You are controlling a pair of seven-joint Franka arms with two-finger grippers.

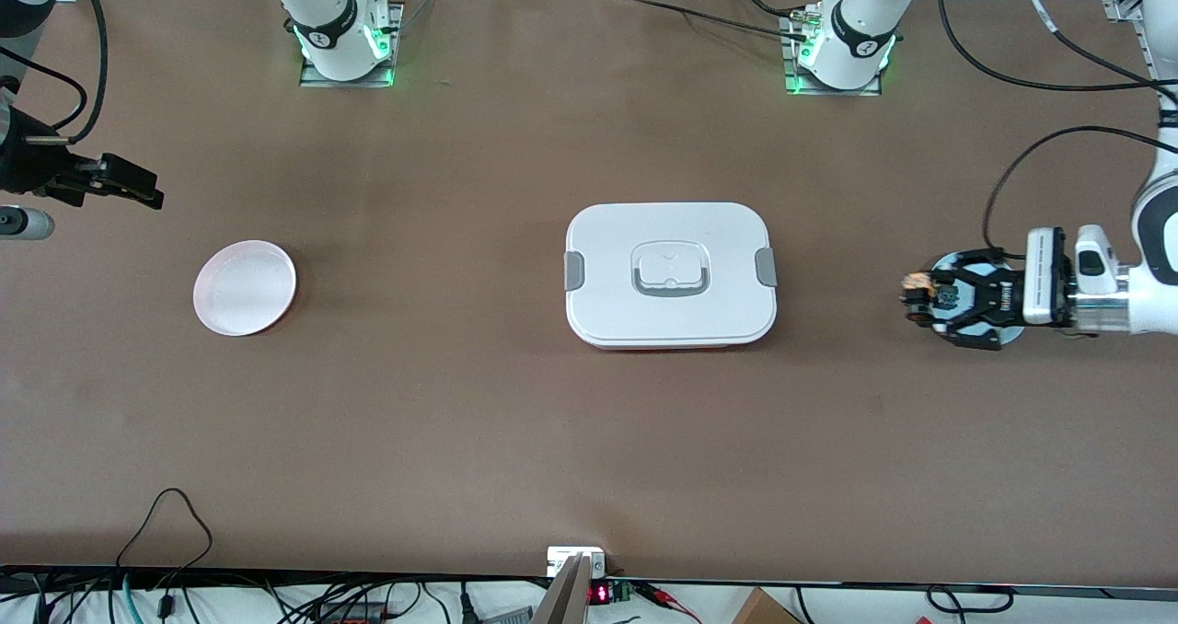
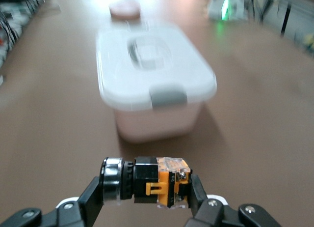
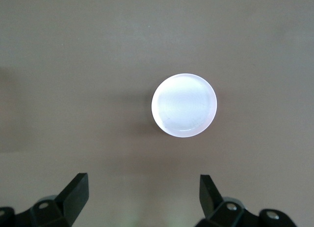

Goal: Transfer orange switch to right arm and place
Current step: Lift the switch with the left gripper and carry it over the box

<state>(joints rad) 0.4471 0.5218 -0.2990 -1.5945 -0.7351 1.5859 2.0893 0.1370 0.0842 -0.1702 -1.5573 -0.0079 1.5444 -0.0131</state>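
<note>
A white rectangular plastic lunch box (image 1: pixel 670 274) with rounded corners sits at the middle of the brown table (image 1: pixel 460 421). Its lid is on, with a grey latch at each short end and a grey-edged recessed handle in the centre, so its contents cannot be seen. A thin reddish edge shows under its side nearest the front camera.

Toward the right arm's end of the table from the lunch box, well apart from it, lies a shallow round pale pink dish (image 1: pixel 245 287). Both the front view and the right wrist view (image 3: pixel 184 105) show nothing in it.

Toward the left arm's end of the table from the lunch box, the left gripper (image 1: pixel 918 296) is held sideways, pointing at the lunch box, over a round light blue dish (image 1: pixel 975 298) that it mostly covers. What this dish holds cannot be made out. The gripper's fingers are clamped on the orange switch (image 2: pixel 159 182), a small part with a black body, orange-yellow side pieces and a silvery ring at one end; it lies crosswise between the fingertips, clear of the table.

The right gripper (image 1: pixel 124 185) waits in the air over the right arm's end of the table, past the pink dish from the lunch box. Its black fingers (image 3: pixel 76 190) stand wide apart with nothing between them, and its wrist camera looks straight down on the pink dish.
</note>
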